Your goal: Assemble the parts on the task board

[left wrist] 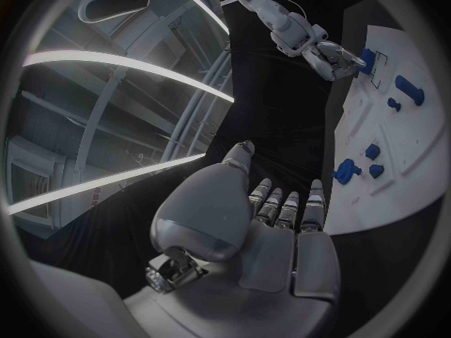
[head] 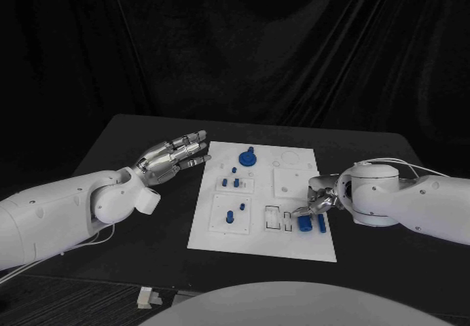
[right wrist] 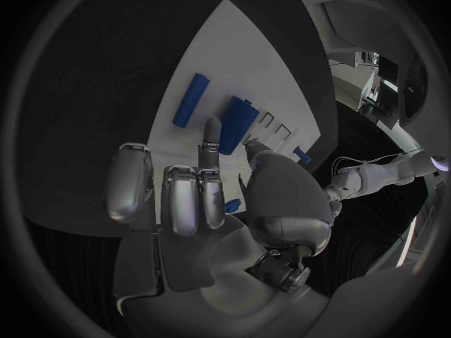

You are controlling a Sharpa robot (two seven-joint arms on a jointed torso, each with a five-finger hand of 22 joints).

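**Right hand down at the board's near right corner, left hand parked beside it**

The white task board [head: 294,234] sits in the middle of the black bench [head: 128,251], long side running away from the robot. Blue parts are scattered over it: a round knob-like piece [head: 247,159] stands near the far end, a couple of small pegs [head: 230,182] sit on an oblong plate just below it, and another peg [head: 230,217] stands on the plate nearer the robot. Over at the right edge there's a chunkier blue block [head: 305,224] with a thin blue bar [head: 321,225] lying right beside it.

The right hand [head: 320,202] is low over that corner. In the right wrist view one finger and the thumb [right wrist: 255,152] reach down to the blue block, tips touching it or nearly so, while the other fingers are curled in. Can't tell if it's actually gripping.

The left hand [head: 174,157] hovers just off the board's left edge, fingers [left wrist: 286,206] straight, side by side, holding nothing.
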